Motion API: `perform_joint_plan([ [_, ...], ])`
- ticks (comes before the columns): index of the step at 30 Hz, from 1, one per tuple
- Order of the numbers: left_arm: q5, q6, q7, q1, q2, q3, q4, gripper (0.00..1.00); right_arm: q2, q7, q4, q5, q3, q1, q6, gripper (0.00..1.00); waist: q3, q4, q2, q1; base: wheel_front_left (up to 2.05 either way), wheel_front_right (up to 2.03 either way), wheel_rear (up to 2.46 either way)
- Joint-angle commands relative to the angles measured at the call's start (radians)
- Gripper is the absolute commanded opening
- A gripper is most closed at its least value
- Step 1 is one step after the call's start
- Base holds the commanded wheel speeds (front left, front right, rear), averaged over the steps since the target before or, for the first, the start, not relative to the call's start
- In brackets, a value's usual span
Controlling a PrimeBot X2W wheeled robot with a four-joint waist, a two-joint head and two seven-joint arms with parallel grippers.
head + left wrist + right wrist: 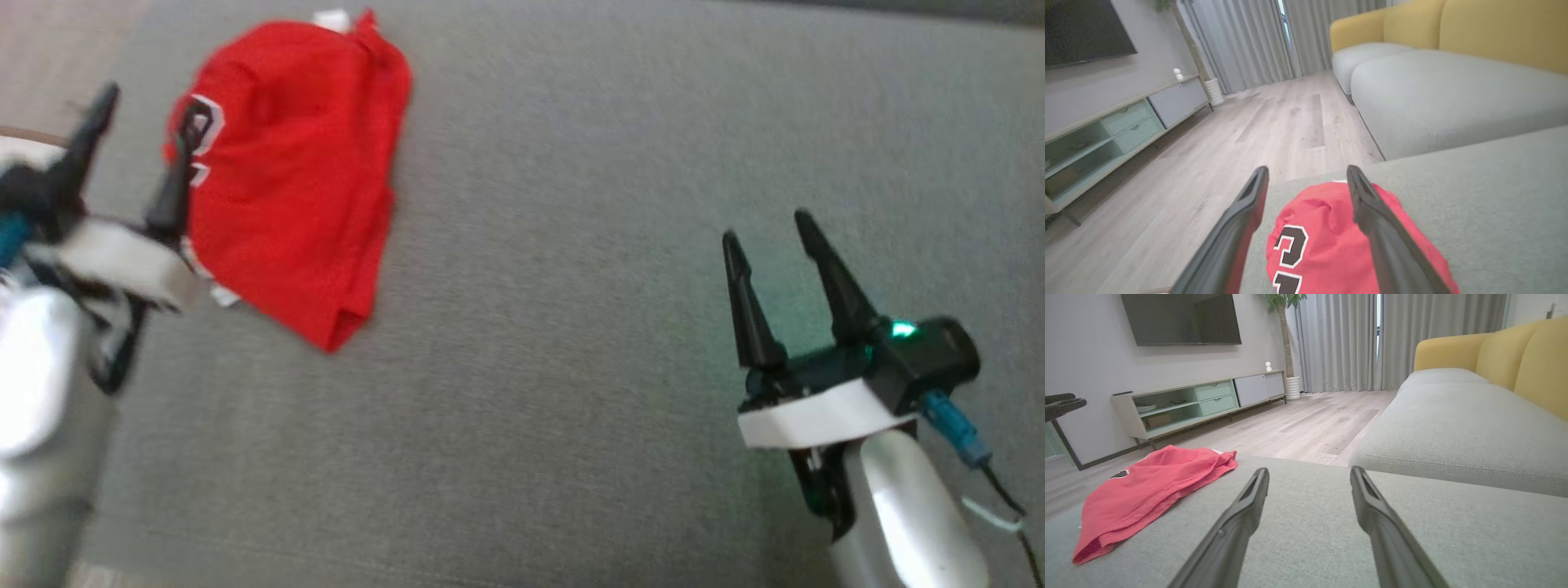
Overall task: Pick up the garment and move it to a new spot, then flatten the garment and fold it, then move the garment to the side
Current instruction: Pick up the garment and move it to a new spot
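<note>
left end effector [153, 102]: 9 o'clock of the head view, blurred, jaws wide apart with nothing between them; its inner finger overlaps the garment's 9 o'clock edge, contact cannot tell.
garment [302, 180]: red, at 11 o'clock on the grey seat [571, 245], close to the seat's edge, lying as a loose bundle, not spread out.
right end effector [767, 227]: 4 o'clock, well apart from the garment, released and empty, over bare seat.
done (judged): nothing yet, it seems — layers are loosely bunched, with a fold line at the 6 o'clock tip; the bundle sits off to one side.
left (judged): nearly the whole job: pick up and move the garment, flatten it, fold it, then move it to the side.
left wrist view adds: black numeral [1294, 245] with a white outline on the cloth, only half seen behind the finger in the head view; wood floor [1229, 134] lies right past the seat's edge at 12 o'clock, so the garment is near the drop.
right wrist view adds: a side-on look — the garment lies low and rumpled at 9 o'clock, doubled hem visible at its near end; also a second grey cushion [1453, 428] and a yellow backrest [1515, 355] at 2 o'clock.
head view adds: both arms at once, and the gap between the right end effector and the garment.
</note>
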Motion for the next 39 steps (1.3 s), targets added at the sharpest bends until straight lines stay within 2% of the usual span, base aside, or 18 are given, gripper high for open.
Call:
perform_joint_plan([
  [1, -0.029, 0.002, 0.034, -0.078, 0.081, -0.002, 0.019, 1.00, -0.002, -0.009, -0.047, -0.008, 0.025, -0.038, -0.001, 1.00, 0.077, -0.067, 0.0000, -0.0003, 0.00, 0.00, 0.00],
  [5, -0.128, 0.002, 0.131, -0.205, 0.161, -0.122, 0.160, 1.00, -0.002, -0.009, -0.088, -0.020, 0.031, -0.069, -0.001, 1.00, 0.140, -0.114, 0.0000, -0.0003, 0.00, 0.00, 0.00],
  [10, -0.235, 0.002, 0.231, -0.291, 0.215, -0.265, 0.282, 1.00, -0.002, -0.009, -0.127, -0.026, 0.029, -0.084, -0.001, 1.00, 0.190, -0.151, 0.0000, -0.0003, 0.00, 0.00, 0.00],
  [15, -0.331, 0.002, 0.289, -0.314, 0.231, -0.382, 0.348, 1.00, -0.002, -0.009, -0.143, -0.036, 0.021, -0.083, -0.001, 1.00, 0.208, -0.166, 0.0000, -0.0003, 0.00, 0.00, 0.00],
  [19, -0.408, 0.002, 0.286, -0.317, 0.239, -0.451, 0.365, 0.99, -0.002, -0.009, -0.150, -0.041, 0.014, -0.085, -0.001, 1.00, 0.209, -0.174, 0.0000, -0.0003, 0.00, 0.00, 0.00],
  [20, -0.424, 0.002, 0.283, -0.316, 0.241, -0.470, 0.366, 0.41, -0.002, -0.009, -0.151, -0.040, 0.013, -0.086, -0.001, 1.00, 0.207, -0.176, 0.0000, -0.0003, 0.00, 0.00, 0.00],
  [21, -0.439, 0.002, 0.281, -0.315, 0.243, -0.488, 0.364, 0.00, -0.002, -0.009, -0.150, -0.039, 0.012, -0.086, -0.001, 1.00, 0.204, -0.177, 0.0000, -0.0003, 0.00, 0.00, 0.00],
  [27, -0.505, 0.002, 0.176, -0.351, 0.256, -0.551, 0.358, 0.00, -0.002, -0.009, -0.139, -0.032, 0.010, -0.079, -0.001, 1.00, 0.172, -0.178, 0.0000, -0.0003, 0.00, 0.00, 0.00],
  [32, -0.547, 0.002, 0.045, -0.379, 0.231, -0.586, 0.325, 0.00, -0.002, -0.009, -0.128, -0.013, 0.015, -0.068, -0.001, 1.00, 0.117, -0.184, 0.0000, -0.0003, 0.00, 0.00, 0.00],
  [34, -0.539, 0.002, -0.020, -0.391, 0.226, -0.606, 0.301, 0.00, -0.002, -0.009, -0.123, -0.004, 0.016, -0.063, -0.001, 1.00, 0.092, -0.188, 0.0000, -0.0003, 0.00, 0.00, 0.00],
  [39, -0.520, 0.002, -0.104, -0.395, 0.198, -0.643, 0.272, 0.00, -0.002, -0.009, -0.114, 0.019, 0.018, -0.050, -0.001, 1.00, 0.041, -0.204, 0.0000, -0.0003, 0.00, 0.00, 0.00],
])
